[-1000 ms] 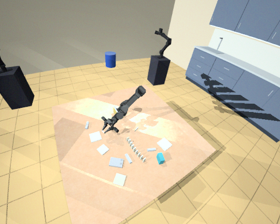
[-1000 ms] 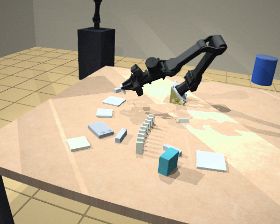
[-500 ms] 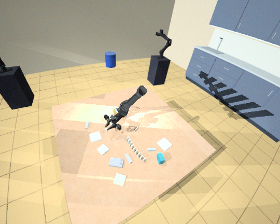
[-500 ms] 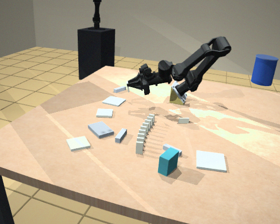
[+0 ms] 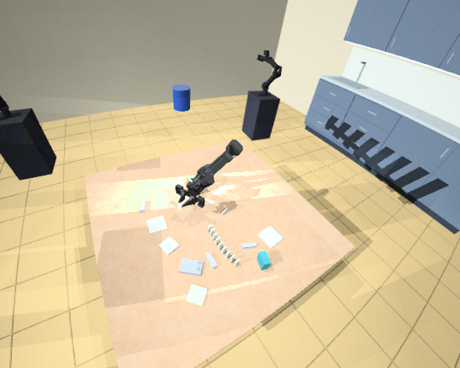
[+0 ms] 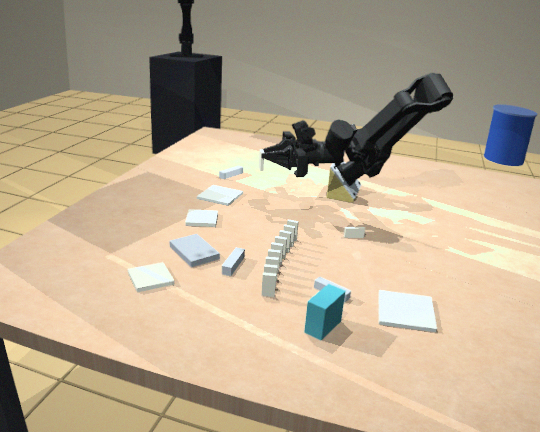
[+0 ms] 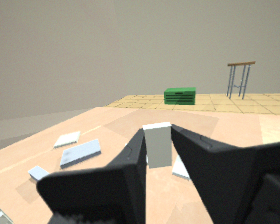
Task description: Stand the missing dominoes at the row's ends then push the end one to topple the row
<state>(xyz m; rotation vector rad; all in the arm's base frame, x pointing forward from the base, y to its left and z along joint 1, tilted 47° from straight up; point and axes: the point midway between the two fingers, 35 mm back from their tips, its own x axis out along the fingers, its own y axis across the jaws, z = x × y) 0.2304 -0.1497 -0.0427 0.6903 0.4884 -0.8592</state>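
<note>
Non-task items: teal block [image 6: 325, 311] near the front edge of the surface [image 6: 132, 215], white flat tile [image 6: 407, 310] just right of it, grey slab [image 6: 194, 250] toward the left edge. Off the surface: blue cylinder [image 6: 510, 134], black pedestal [image 6: 185, 97], green crate [image 7: 180, 95].

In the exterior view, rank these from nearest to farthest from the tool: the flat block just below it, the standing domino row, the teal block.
1. Flat block, just under the tool, far side of the table.
2. Domino row, mid-table.
3. Teal block, near the front edge.
</note>
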